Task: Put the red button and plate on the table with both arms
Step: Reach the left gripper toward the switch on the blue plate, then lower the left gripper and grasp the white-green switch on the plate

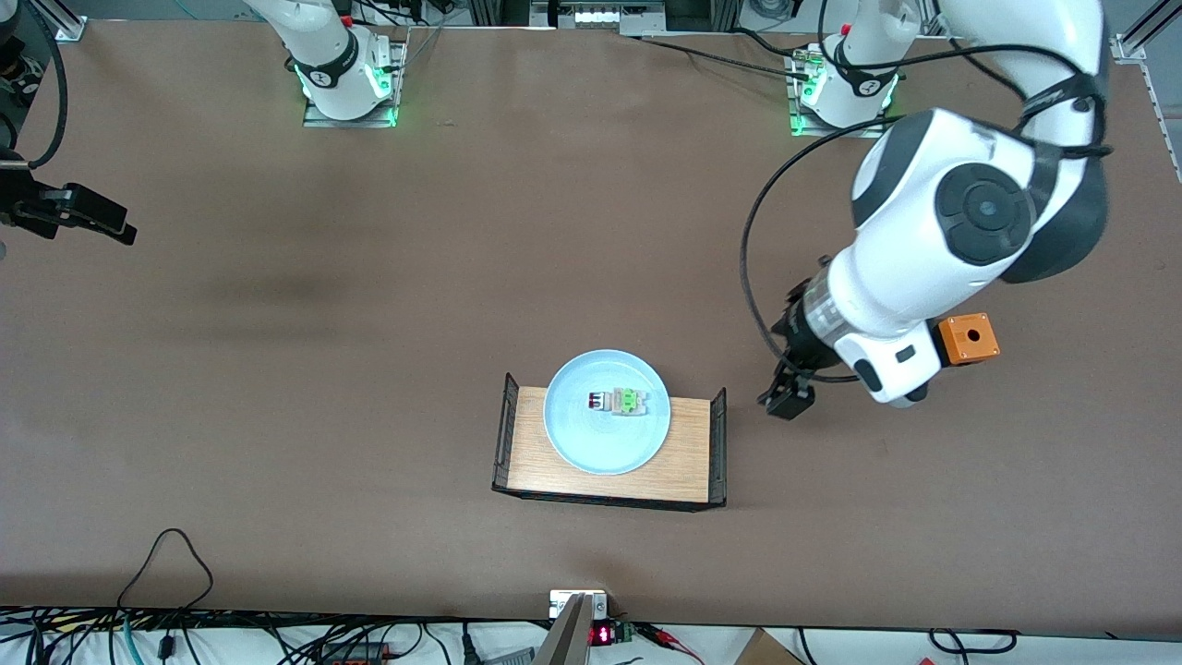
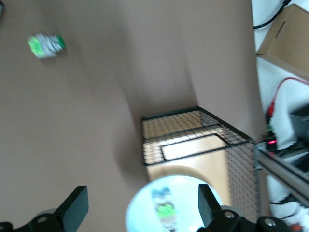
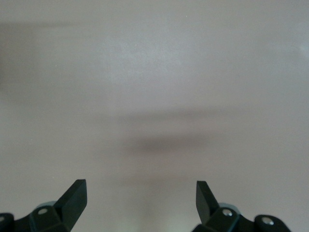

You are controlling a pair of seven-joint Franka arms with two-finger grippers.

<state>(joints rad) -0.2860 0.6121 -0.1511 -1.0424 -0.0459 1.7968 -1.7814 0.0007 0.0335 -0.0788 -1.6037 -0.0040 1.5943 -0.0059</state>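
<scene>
The pale blue plate (image 1: pixel 591 439) sits on a light-wood rack (image 1: pixel 683 462) near the front middle of the table (image 1: pixel 369 323). The red button (image 1: pixel 617 401) lies on its side in the plate. My left gripper (image 1: pixel 785 399) hangs open and empty beside the rack, toward the left arm's end. In the left wrist view its open jaws (image 2: pixel 141 193) frame the plate (image 2: pixel 145 210) with the button (image 2: pixel 164 209) in it. My right gripper (image 1: pixel 106 222) is open and empty over bare table at the right arm's end, as the right wrist view (image 3: pixel 140 186) shows.
An orange box with a hole (image 1: pixel 968 338) stands by the left arm's wrist. A green-and-white switch (image 2: pixel 46 45) lies on the table, seen only in the left wrist view. The rack (image 2: pixel 203 140) has black wire ends. Cables run along the front edge.
</scene>
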